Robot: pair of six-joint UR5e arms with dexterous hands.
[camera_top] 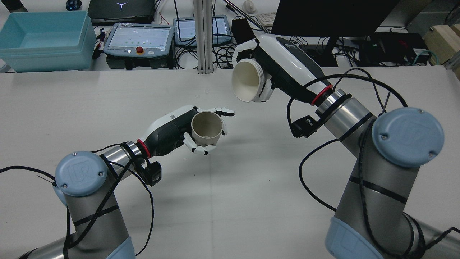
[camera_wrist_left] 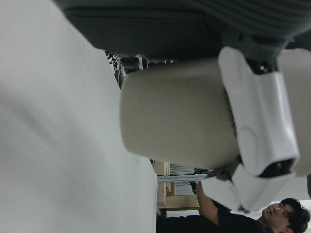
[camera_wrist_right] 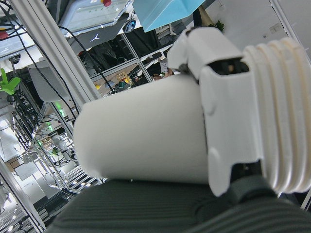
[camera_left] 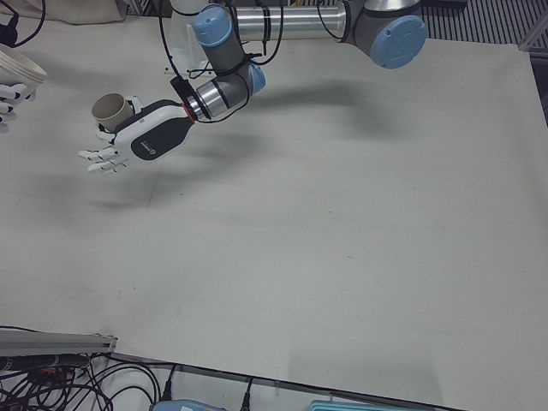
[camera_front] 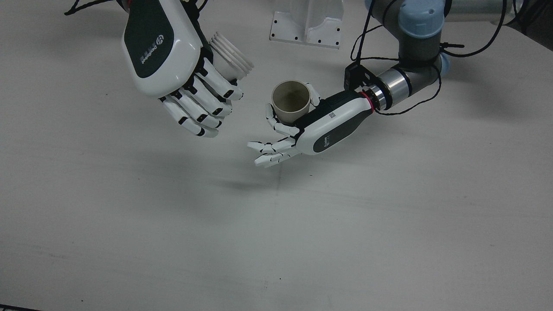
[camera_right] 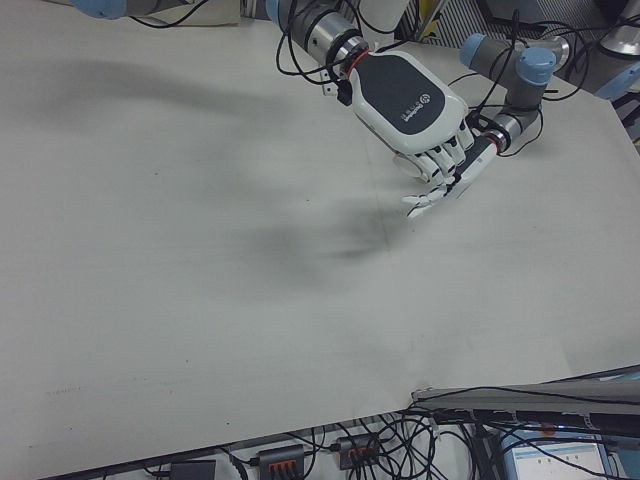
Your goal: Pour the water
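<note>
The left hand point(camera_top: 179, 131) grasps an upright beige cup point(camera_top: 206, 128) above the tabletop point(camera_top: 230, 201). The right hand point(camera_top: 284, 73) grasps a tilted white ribbed-rim cup point(camera_top: 246, 81), raised higher, mouth angled toward the left hand.

Your right hand point(camera_front: 181, 65) is tilting a white cup point(camera_front: 231, 56) toward the beige cup point(camera_front: 291, 101) your left hand point(camera_front: 302, 127) is holding upright.

Beige cup point(camera_front: 290, 101), white cup point(camera_front: 229, 56) (ribbed rim).
</note>
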